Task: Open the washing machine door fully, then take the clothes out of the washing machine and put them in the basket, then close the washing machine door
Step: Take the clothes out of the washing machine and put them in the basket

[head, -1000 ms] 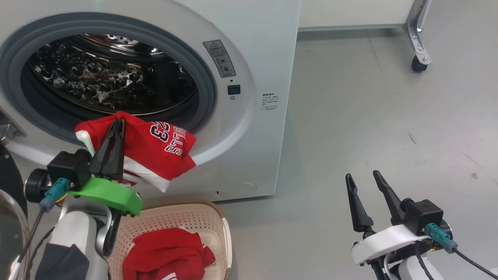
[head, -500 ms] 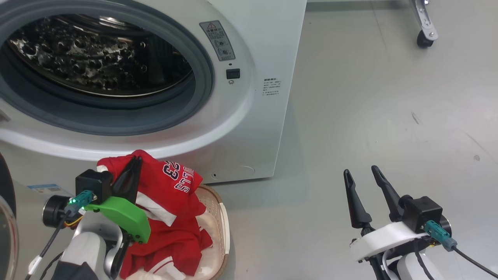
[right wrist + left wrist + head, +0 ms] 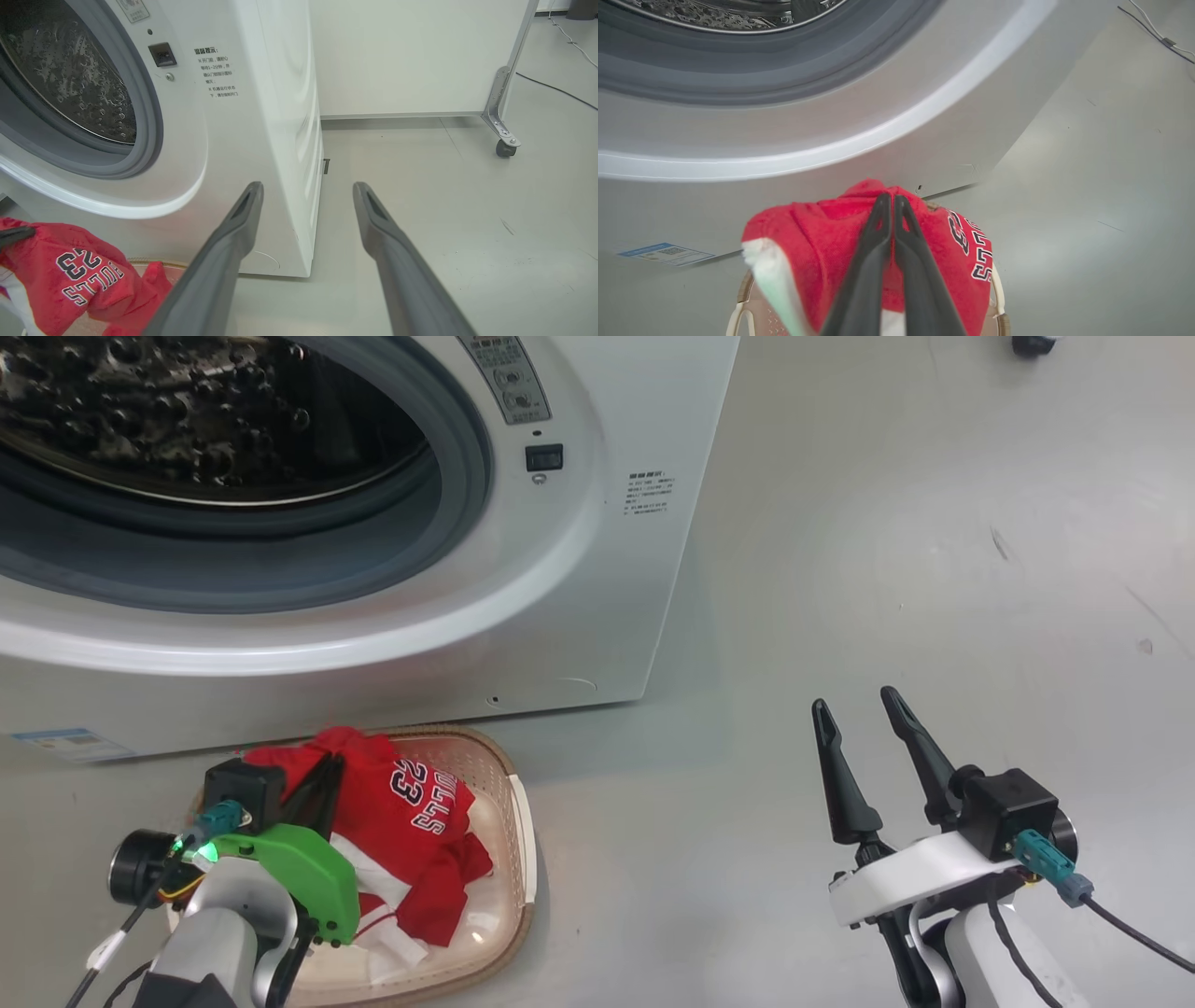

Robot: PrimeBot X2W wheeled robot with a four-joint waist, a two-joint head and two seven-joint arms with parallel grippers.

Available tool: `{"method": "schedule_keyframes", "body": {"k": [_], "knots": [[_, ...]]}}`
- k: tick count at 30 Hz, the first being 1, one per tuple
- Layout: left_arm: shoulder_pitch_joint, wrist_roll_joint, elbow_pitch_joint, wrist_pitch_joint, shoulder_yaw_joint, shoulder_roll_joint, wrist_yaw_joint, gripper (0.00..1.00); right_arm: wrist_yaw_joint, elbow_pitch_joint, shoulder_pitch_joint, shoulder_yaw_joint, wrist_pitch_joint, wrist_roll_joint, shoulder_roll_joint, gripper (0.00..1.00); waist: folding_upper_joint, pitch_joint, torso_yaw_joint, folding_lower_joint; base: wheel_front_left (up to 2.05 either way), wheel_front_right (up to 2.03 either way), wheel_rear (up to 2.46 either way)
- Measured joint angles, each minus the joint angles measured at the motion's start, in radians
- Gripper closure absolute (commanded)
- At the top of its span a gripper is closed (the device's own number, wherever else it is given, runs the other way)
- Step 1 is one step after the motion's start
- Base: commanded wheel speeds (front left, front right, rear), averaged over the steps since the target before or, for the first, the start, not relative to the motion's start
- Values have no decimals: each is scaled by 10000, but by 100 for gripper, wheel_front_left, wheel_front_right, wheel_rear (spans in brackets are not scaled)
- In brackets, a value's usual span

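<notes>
Pinching red jersey (image 3: pixel 411 803) with left gripper (image 3: pixel 889 200), fingers pressed together on cloth. Jersey bunched, "23" up, partly down in basket (image 3: pixel 516 831). Basket on floor (image 3: pixel 840 569), just in front of washer (image 3: pixel 597 569), below its open mouth. Drum (image 3: pixel 187 411) exposed. Holding right gripper (image 3: pixel 853 698) spread wide, nothing between fingers, above floor off washer's right front corner, well apart from it.
</notes>
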Motion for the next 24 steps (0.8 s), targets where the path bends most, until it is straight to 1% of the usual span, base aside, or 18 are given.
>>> {"method": "schedule_keyframes", "body": {"k": [6,13,24], "knots": [[-87,13,368,180,-184,-12,-2,100,0,-71,-261,38,0,-79,4,0,0,517,-129,0,0,0,0],[-661,94,748,341,-408,2,-8,100,0,-115,-468,84,0,-142,10,0,0,1118,-322,0,0,0,0],[-1212,199,1921,431,-468,272,-10,100,-10,-263,-799,-15,0,-155,19,0,0,2026,-607,0,0,0,0]]}}
